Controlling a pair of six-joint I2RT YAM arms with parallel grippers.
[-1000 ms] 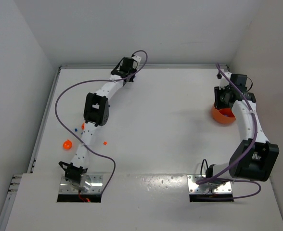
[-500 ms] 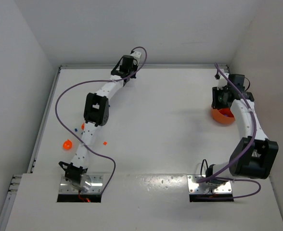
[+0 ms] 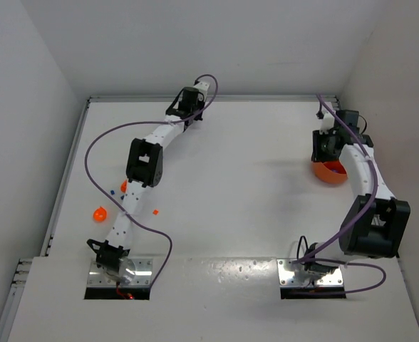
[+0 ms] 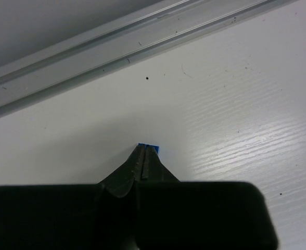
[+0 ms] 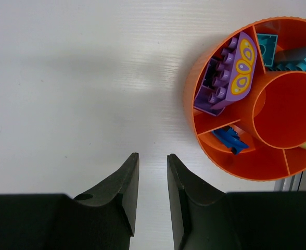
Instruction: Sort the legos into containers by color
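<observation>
My left gripper [image 4: 147, 151] is shut beside a tiny blue lego [image 4: 154, 149], whose edge pokes out past the fingertips just above the white table. Seen from above, that gripper [image 3: 189, 101] is at the table's far edge. The right gripper [image 5: 152, 156] is open with nothing between its fingers, hovering left of an orange divided bowl [image 5: 187, 104] that holds purple, teal and blue pieces. From above, the right gripper [image 3: 328, 146] is over the bowl [image 3: 330, 174] at the right. Loose legos lie near the left arm: a blue speck [image 3: 112, 192] and an orange-red one [image 3: 154, 211].
A small round orange cup [image 3: 100, 212] stands at the left of the table. A metal rail [image 4: 90, 54] runs along the back edge just beyond the left gripper. Grey walls close in the table on the left, back and right.
The left gripper's jaws have closed the last bit beside the blue lego. The right wrist has shifted slightly towards the back left beside the bowl.
</observation>
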